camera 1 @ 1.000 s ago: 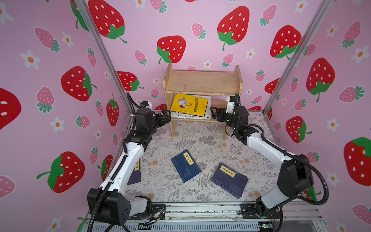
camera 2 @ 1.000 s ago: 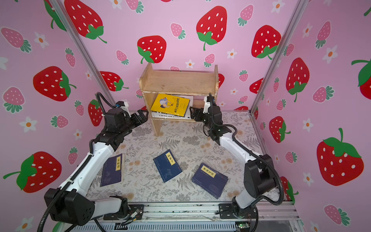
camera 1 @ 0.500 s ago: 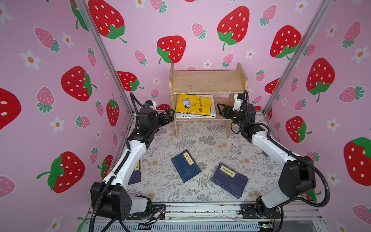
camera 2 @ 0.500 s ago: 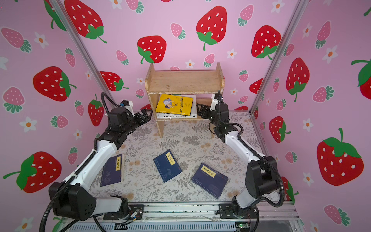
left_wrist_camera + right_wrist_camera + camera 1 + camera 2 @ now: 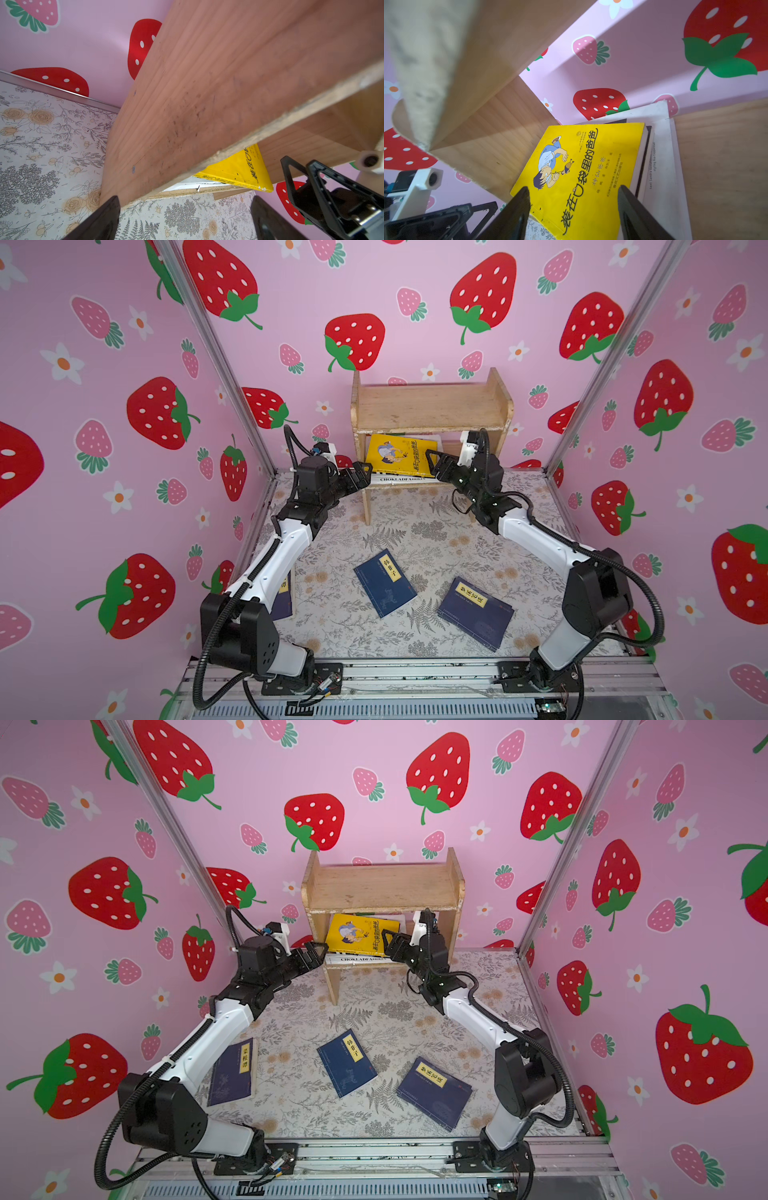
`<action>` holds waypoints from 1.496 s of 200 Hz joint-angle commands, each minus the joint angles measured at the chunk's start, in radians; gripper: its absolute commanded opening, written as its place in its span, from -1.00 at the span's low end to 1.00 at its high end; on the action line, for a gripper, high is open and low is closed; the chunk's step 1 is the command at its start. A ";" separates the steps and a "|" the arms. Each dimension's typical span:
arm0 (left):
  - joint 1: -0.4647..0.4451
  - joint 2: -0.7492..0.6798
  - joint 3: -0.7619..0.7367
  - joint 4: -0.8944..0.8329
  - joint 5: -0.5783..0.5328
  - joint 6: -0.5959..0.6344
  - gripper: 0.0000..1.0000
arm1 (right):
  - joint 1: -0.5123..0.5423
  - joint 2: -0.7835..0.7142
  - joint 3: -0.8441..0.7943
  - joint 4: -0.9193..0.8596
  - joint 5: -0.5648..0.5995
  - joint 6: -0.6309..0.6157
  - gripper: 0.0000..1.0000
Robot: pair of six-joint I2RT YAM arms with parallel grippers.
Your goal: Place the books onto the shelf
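Three navy paperbacks with yellow title labels lie flat and well apart on the floral-patterned bench (image 5: 415, 531): one (image 5: 232, 1073) beside the left arm, one (image 5: 347, 1063) in the middle, one (image 5: 434, 1092) nearer the right arm. The small two-tier bare-wood shelf (image 5: 430, 406) stands at the back wall with its upper tier bare. On its lower tier the yellow cartoon-cover paperback (image 5: 399, 456) lies askew on top of the thick white paperback (image 5: 403, 480), and its near corner overhangs the front edge. The right wrist view shows a dark edge between the two, possibly a third book.

The left hand (image 5: 364, 475) is released, jaws wide, just beside the shelf's left side panel and grasping nothing. The right hand (image 5: 573, 207) sits at the near end of the yellow book with jaws parted over the cover. No grip on the book can be seen, and contact cannot be told.

The step in hand appears to be settling the yellow book on the lower tier, with the left hand placed to steady the shelf. Next, the stack probably needs a light nudge inward. Then a hand must draw back, descend to a navy paperback and get a jaw under its thin edge.
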 commanded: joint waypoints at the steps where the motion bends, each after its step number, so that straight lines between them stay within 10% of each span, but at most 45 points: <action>1: -0.003 0.008 0.056 0.040 0.004 0.031 0.99 | -0.001 0.029 0.050 -0.039 0.066 0.055 0.31; 153: -0.005 0.040 0.046 0.070 -0.002 0.086 1.00 | 0.042 0.156 0.125 0.011 0.017 -0.046 -0.21; 228: 0.000 0.050 0.037 0.086 0.007 0.076 0.99 | 0.043 0.213 0.140 0.182 -0.293 -0.050 -0.22; 299: 0.001 0.061 0.041 0.106 0.017 0.057 0.99 | 0.044 0.180 0.127 0.075 -0.157 0.035 0.44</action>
